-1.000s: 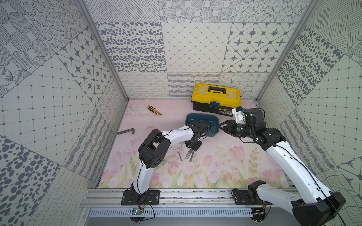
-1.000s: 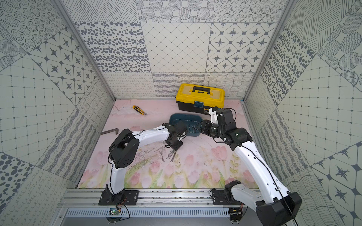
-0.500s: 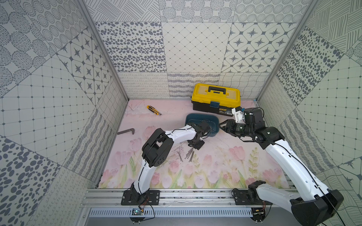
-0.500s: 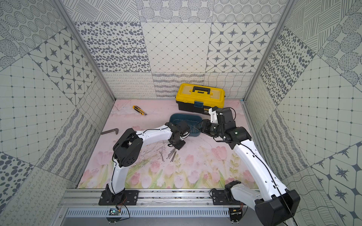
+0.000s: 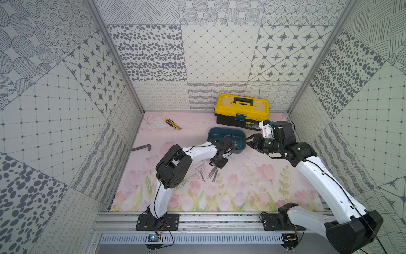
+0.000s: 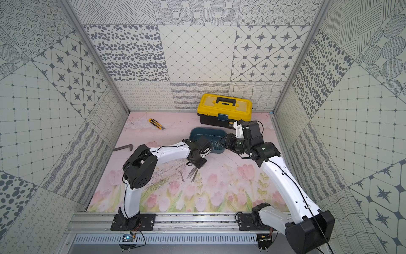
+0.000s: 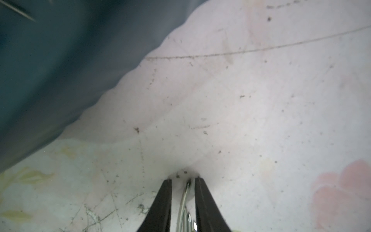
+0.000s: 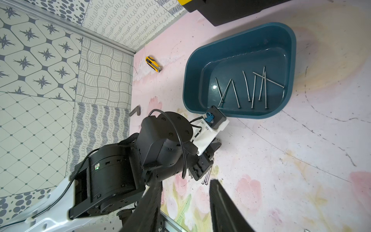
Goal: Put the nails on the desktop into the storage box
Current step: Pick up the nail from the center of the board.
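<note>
Teal storage box [image 5: 219, 133] is seen on the pink floral surface [image 5: 252, 180], in front of the yellow toolbox [image 5: 241, 105]; several nails [image 8: 249, 88] are laid inside it. A small pile [image 5: 212, 174] of more nails is seen on the surface near the box. Left end effector [image 7: 183, 180] is narrowed beside that pile, a few nails lying between its fingers. Right end effector [image 8: 185, 181] is held spread and empty, just beside the box's end.
</note>
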